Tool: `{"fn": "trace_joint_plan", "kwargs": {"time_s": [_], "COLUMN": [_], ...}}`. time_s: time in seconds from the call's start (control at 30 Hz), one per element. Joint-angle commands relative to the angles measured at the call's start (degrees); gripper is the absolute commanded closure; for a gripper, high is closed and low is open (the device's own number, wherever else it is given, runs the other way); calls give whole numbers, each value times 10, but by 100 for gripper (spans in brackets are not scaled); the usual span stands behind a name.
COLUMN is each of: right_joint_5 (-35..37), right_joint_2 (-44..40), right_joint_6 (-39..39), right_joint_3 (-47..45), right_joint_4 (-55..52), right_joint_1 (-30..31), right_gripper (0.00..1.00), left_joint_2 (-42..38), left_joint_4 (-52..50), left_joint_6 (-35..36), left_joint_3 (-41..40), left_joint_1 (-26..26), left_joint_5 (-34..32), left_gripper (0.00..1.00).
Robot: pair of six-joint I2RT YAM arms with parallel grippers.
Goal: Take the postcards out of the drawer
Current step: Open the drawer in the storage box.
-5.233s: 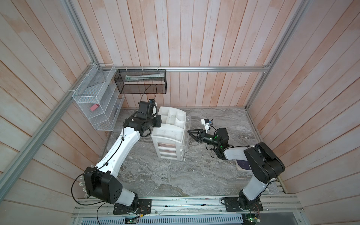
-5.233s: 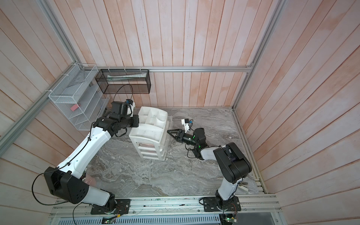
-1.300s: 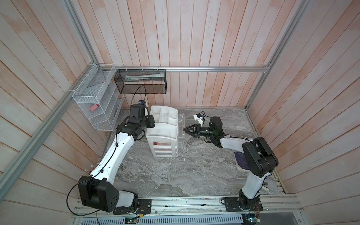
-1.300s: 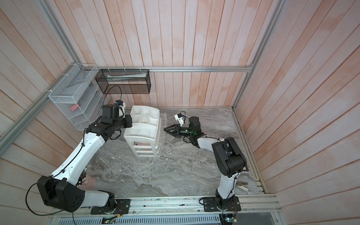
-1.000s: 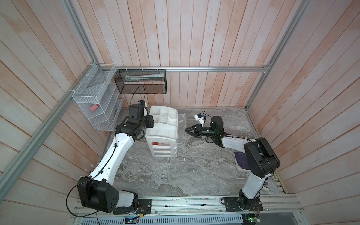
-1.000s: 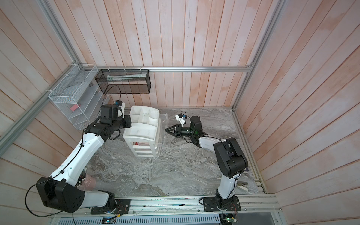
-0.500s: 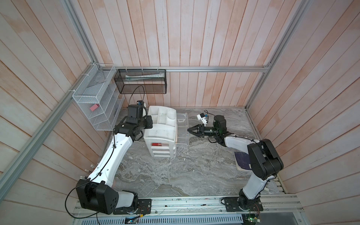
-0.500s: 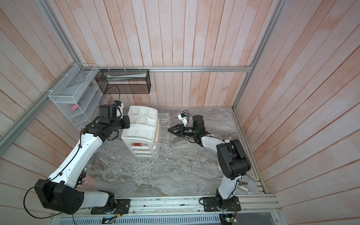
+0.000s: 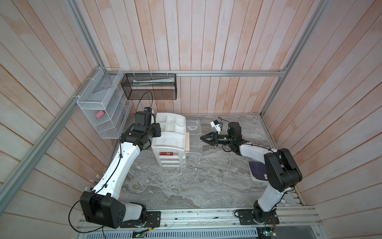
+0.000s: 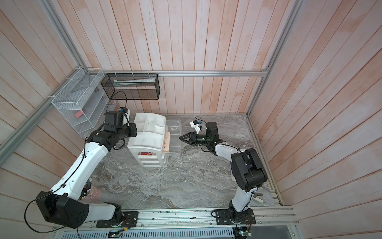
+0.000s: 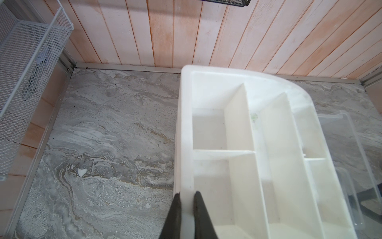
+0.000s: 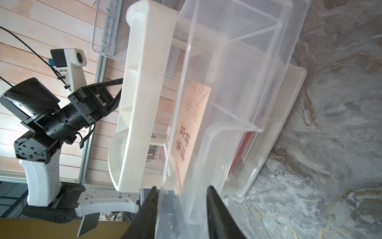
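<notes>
The right pincer [image 12: 182,187] is clamping the front wall of one clear drawer [image 9: 195,134], a finger on each side. The drawer is standing well out of the right side of the one white organizer [image 9: 168,142]. One cream postcard [image 12: 192,124] is lying in that drawer, at its inner end, against the organizer. It is carrying two columns of Chinese characters, one dark and one faded orange, too skewed to read. One red postcard [image 9: 166,153] is showing in the drawer below, inside the organizer, with pale marks too small to read. No third card is showing.

The left pincer [image 11: 187,193] is pinching the organizer's left rim, closed on it. The organizer's top tray is divided into several open compartments, all bare.

On the bench [image 9: 186,186], near right, one navy booklet [image 9: 256,170] with a yellow label is lying partly under the right arm.

Two wire baskets are hanging on the far left walls: a white one [image 9: 93,97] holding one pink block [image 9: 99,113], and a black one [image 9: 148,93] holding something pale.
</notes>
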Motion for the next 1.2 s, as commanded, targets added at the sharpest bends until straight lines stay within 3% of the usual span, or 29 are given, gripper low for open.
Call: {"fn": "trace_joint_plan", "kwargs": {"time_s": [0.0,0.93,1.17], "right_joint_5": [11,20,40], "right_joint_2": [-23,-28,-32], "right_joint_6": [-52,-54,-85], "right_joint_3": [-1,2,26], "right_joint_4": [-5,-20,-70], "right_joint_1": [-22,-30,-30], "right_gripper": [63,62,56], "left_joint_2": [-21,-27,-34], "left_joint_4": [-6,5,20], "left_joint_6": [23,-43,-46], "left_joint_3": [22,3,-16], "left_joint_1": [15,14,14], "left_joint_5": [-46,-11,-11], "left_gripper": [100,100,100]}}
